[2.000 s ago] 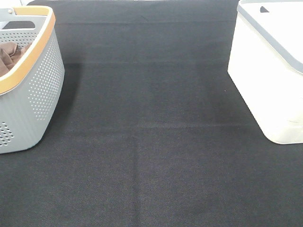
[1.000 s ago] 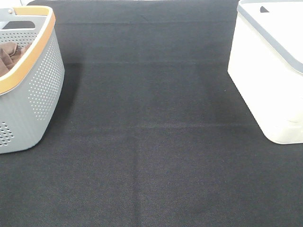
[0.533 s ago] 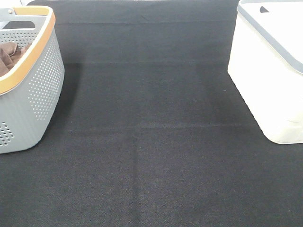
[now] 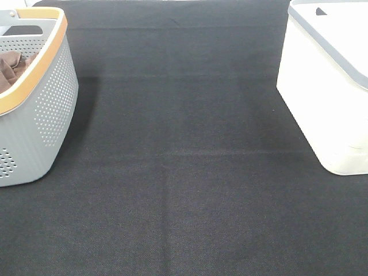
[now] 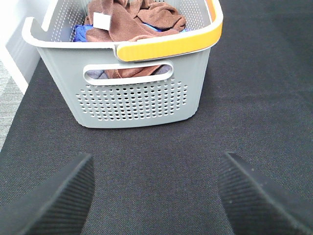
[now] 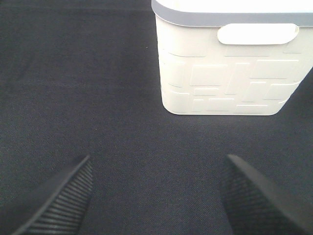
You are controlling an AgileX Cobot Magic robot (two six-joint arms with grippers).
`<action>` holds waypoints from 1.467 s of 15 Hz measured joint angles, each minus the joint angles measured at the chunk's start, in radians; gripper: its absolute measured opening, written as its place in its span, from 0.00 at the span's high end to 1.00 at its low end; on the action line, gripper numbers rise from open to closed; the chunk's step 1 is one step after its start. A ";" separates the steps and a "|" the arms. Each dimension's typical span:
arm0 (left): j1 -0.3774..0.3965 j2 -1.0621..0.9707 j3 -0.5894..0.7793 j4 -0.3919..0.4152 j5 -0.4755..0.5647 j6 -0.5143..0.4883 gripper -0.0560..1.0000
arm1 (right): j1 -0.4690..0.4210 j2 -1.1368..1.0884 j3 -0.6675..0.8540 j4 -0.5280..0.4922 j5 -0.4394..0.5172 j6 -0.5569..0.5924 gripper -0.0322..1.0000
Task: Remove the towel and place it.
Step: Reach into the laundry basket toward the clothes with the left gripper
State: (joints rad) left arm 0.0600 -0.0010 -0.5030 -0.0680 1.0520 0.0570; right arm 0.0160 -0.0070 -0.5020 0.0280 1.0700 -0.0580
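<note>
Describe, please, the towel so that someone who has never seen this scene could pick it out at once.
On the black mat, look to the left side for the grey perforated basket with an orange rim. The towel is the reddish-brown cloth on top of the pile inside it. A small white tag sets it apart from the blue cloth beside it.

Fuzzy brown microfibre towel (image 5: 117, 32); matt perforated grey plastic basket (image 5: 134, 105); smooth white plastic bin (image 6: 220, 83); rough black woven tbl cover (image 4: 184, 172).
</note>
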 joint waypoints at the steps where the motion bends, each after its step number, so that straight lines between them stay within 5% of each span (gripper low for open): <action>1: 0.000 0.009 -0.006 0.008 -0.012 0.000 0.30 | 0.000 0.000 0.000 0.000 0.000 0.000 0.29; 5: 0.000 0.127 -0.021 0.199 -0.325 -0.085 0.30 | 0.000 0.000 0.000 -0.001 0.000 0.000 0.29; 8: 0.000 0.345 -0.032 0.332 -0.460 -0.205 0.30 | 0.000 0.000 0.000 -0.001 0.000 0.000 0.29; 12: 0.000 0.706 -0.118 0.392 -0.498 -0.321 0.30 | 0.000 0.000 0.000 -0.001 0.000 0.001 0.29; 17: 0.000 1.220 -0.401 0.396 -0.502 -0.462 0.30 | 0.000 0.000 0.000 -0.001 0.000 0.001 0.29; 22: 0.000 1.587 -0.739 0.398 -0.376 -0.475 0.30 | 0.000 0.000 0.000 -0.001 0.000 0.002 0.29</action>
State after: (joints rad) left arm 0.0600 1.5860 -1.2420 0.3300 0.6760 -0.4180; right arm 0.0160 -0.0070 -0.5020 0.0270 1.0700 -0.0560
